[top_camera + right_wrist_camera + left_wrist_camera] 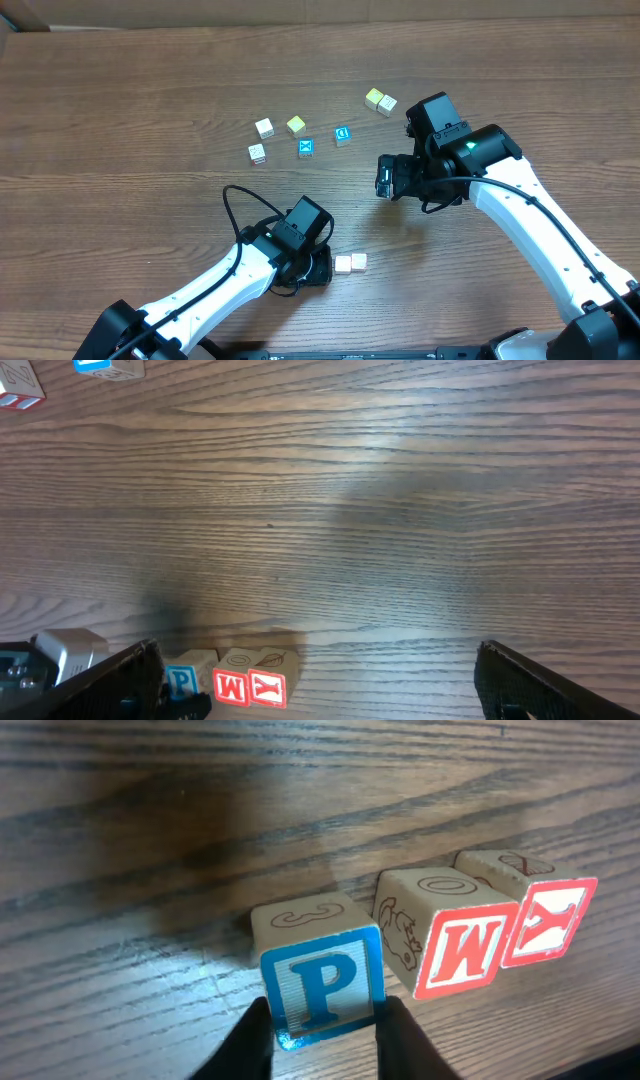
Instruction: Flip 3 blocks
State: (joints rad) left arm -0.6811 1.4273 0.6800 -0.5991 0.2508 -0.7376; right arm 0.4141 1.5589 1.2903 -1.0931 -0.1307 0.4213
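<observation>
Cube P (322, 982), blue-faced, rests on the table (120, 120) at the left end of a short row, near the front edge and well apart from the scattered cubes further back. Red M cube (452, 938) stands just beside it, and the second red cube (548, 915) touches the M cube on its far side.

Left gripper (322, 1025) straddles cube P, one of its fingers (250, 1045) against each lower side. Whether the jaws clamp the cube or merely flank it cannot be told. Right gripper (385, 178) hangs over bare wood well apart from the row, jaws spread wide and holding nothing.

Judgement: the step in hand concerns cube P, the last in the row. Both red cubes sit squarely and are untouched by either arm, so the task appears to be near its end.

Next move: if the cube has been turned as required, the jaws need to part fully and the arm to lift straight away. The M cube is close enough that any sideways drift could knock it
</observation>
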